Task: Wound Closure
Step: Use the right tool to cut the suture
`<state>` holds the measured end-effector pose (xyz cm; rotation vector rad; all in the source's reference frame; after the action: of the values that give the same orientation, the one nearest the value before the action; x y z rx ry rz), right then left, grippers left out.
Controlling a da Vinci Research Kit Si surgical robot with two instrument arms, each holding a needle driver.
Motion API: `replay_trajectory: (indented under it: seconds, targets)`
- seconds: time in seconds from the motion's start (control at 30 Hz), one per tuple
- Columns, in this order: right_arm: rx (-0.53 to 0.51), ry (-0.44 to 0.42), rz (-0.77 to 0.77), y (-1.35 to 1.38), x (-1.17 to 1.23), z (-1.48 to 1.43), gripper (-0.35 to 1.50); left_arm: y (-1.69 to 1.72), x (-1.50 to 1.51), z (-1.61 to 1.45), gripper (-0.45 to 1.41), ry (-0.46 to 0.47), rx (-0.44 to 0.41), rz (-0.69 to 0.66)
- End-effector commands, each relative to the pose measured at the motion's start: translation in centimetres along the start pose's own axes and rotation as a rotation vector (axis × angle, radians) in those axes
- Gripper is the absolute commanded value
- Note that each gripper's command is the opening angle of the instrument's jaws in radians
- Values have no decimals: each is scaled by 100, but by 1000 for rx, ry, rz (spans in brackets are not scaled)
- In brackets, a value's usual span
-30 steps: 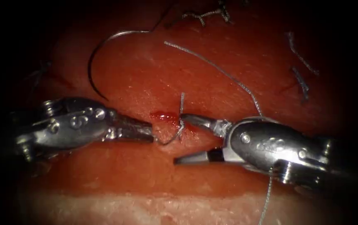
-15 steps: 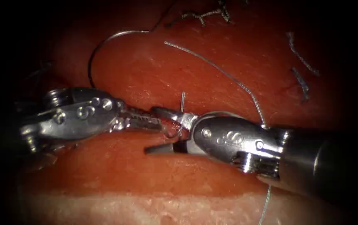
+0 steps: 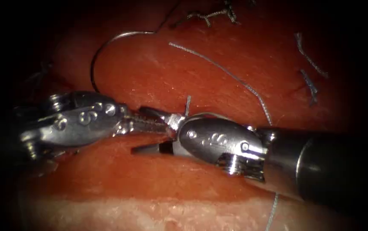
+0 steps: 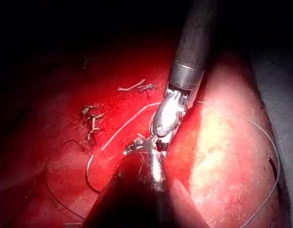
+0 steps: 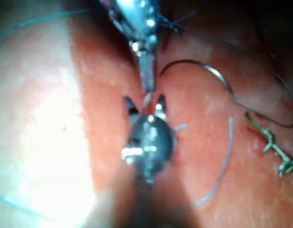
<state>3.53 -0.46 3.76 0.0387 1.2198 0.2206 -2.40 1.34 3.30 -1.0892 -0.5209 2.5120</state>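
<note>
the curved steel needle (image 3: 102,55) lies free on the red pork tissue (image 3: 149,77), left of the cut. the silver left tool (image 3: 152,125) is pressed together on grey thread (image 3: 187,105); the silver right tool (image 3: 143,130) is spread wide, empty.

A strong light is falling on the middle of the scene, fading into darkness all around. A pale grey surface (image 4: 279,95) is lying beyond.

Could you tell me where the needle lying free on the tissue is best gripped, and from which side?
Probably mid-curve on the needle, from the left: the arc lies flat on the tissue, clear of both tools, its upper end trailing thread.
</note>
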Motion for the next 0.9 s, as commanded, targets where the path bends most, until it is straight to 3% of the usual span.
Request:
replay_trajectory:
  seconds: [0.03,0.23,0.27,0.33,0.4,0.6,0.9]
  targets:
    - [5,-1,-3,-3,-5,9,128,-4,2,6,-45,4,0,6]
    - [11,-22,-11,-4,-15,12,120,-2,6,5,-45,7,1,8]
    - [16,-20,-9,-3,-15,11,94,0,7,6,-45,7,-3,7]
    - [34,-13,-6,-2,-12,9,12,2,8,6,-45,8,-5,6]
    - [28,7,-3,-1,-9,8,-35,2,8,7,-45,8,-5,5]
    - [27,25,-29,5,0,4,-35,3,8,6,-45,8,-8,6]
    - [70,-36,-135,-4,5,1,-35,2,8,3,-45,8,-15,6]
